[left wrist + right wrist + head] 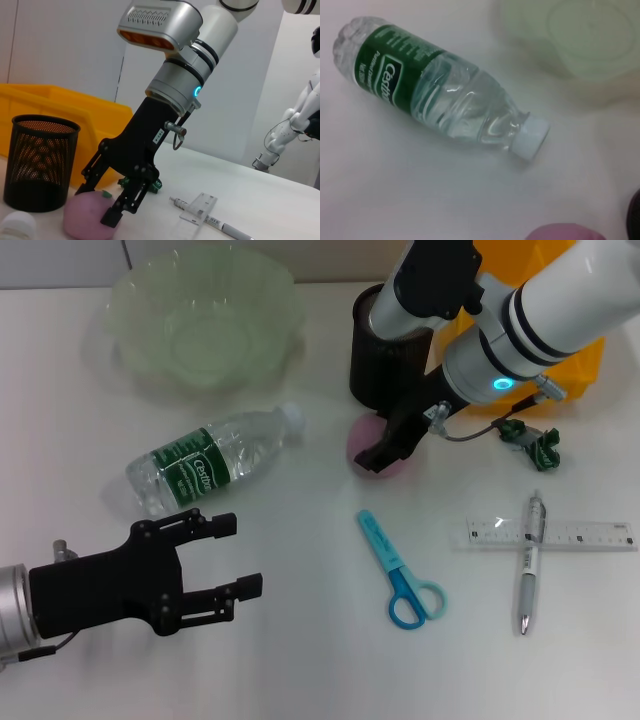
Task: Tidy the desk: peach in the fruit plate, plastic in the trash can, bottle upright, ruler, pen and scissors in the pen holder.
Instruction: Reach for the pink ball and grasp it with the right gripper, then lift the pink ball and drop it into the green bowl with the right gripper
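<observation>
The peach [372,452] is straddled by the unclenched right gripper [385,455] — crowded by the pen holder [385,365] behind; the left gripper [215,570], spread, is parked near the worktop's front-left corner.

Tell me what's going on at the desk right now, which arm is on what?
The right gripper is down at the pink peach beside the black pen holder, its open fingers straddling it. The left gripper is open near the table's front edge, holding nothing. The bottle lies on its side, and the scissors, pen and ruler lie on the table.
</observation>
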Motion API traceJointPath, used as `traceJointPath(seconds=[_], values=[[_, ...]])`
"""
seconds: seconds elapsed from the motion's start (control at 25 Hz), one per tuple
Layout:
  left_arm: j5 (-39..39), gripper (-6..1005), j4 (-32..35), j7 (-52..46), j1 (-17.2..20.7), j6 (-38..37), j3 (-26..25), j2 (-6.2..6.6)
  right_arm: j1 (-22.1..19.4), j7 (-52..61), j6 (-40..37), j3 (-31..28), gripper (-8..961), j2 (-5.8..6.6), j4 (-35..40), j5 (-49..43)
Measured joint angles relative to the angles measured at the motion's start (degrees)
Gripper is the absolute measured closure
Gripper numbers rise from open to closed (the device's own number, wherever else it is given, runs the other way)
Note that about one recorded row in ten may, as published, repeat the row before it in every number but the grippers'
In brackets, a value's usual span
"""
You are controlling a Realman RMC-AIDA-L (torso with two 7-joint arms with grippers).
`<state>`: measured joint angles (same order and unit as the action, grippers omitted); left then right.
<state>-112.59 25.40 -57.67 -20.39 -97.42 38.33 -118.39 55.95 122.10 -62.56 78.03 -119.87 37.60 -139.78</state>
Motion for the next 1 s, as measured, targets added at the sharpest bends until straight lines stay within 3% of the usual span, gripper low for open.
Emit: traceJointPath(seconds=[0.12,0.2,0.56,0.8,1.0], values=[[0.0,199,0.0,0.1,0.1,-0.1,0.0,0.00,-0.1,0.2,-0.2,0.2,182,0.26,0.4,0.3],[0.0,199,0.0,0.2,0.1,-0.1,0.0,0.00,-0.2,0.2,-0.4,0.2,408,0.27,0.5,0.3],[0.0,198,0.0,0.2,0.1,-0.1,0.0,0.03,-0.7,0.2,-2.5,-0.5,604,0.36,2.3,0.5],[0.0,198,0.0,0.2,0.1,0.0,0.0,0.08,-4.8,0.2,-11.4,-3.5,714,0.58,15.5,7.2],[0.0,198,0.0,0.3,0.2,0.0,0.0,0.09,-6.1,0.0,-11.0,-5.0,759,0.60,21.4,13.2]])
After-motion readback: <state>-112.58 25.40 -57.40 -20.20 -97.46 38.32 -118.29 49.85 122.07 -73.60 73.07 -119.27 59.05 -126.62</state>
